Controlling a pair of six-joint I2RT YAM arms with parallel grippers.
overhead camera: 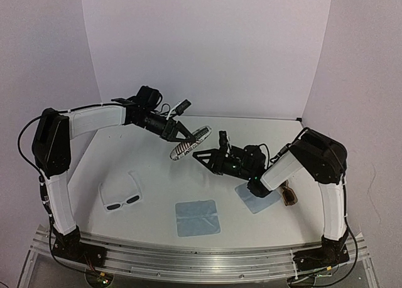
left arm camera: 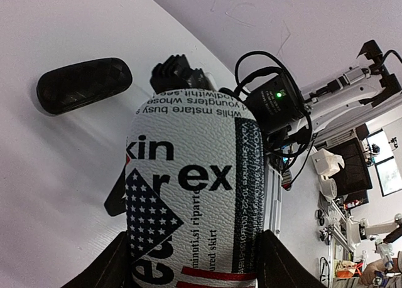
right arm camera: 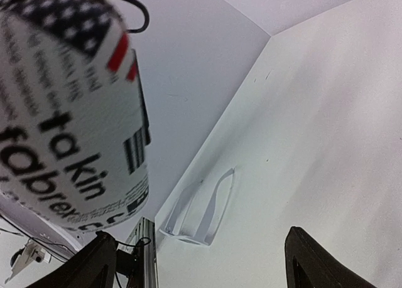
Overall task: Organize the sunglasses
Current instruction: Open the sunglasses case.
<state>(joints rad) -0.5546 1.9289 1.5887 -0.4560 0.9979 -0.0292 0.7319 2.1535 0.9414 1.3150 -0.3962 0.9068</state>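
The white sunglasses (overhead camera: 122, 197) lie open on the table at the front left; they also show in the right wrist view (right arm camera: 201, 206). The brown sunglasses (overhead camera: 289, 194) lie at the right, partly hidden behind my right arm. My left gripper (overhead camera: 182, 136) is shut on a patterned case (overhead camera: 190, 142) with printed text and a flag, held above the table's middle (left arm camera: 195, 175). My right gripper (overhead camera: 208, 149) is open and empty, right beside the case's end (right arm camera: 69, 106), not touching it.
One light-blue cloth (overhead camera: 197, 217) lies at the front centre, another (overhead camera: 256, 199) under my right forearm. My right wrist's black camera shows beyond the patterned case. White walls stand at the back and sides.
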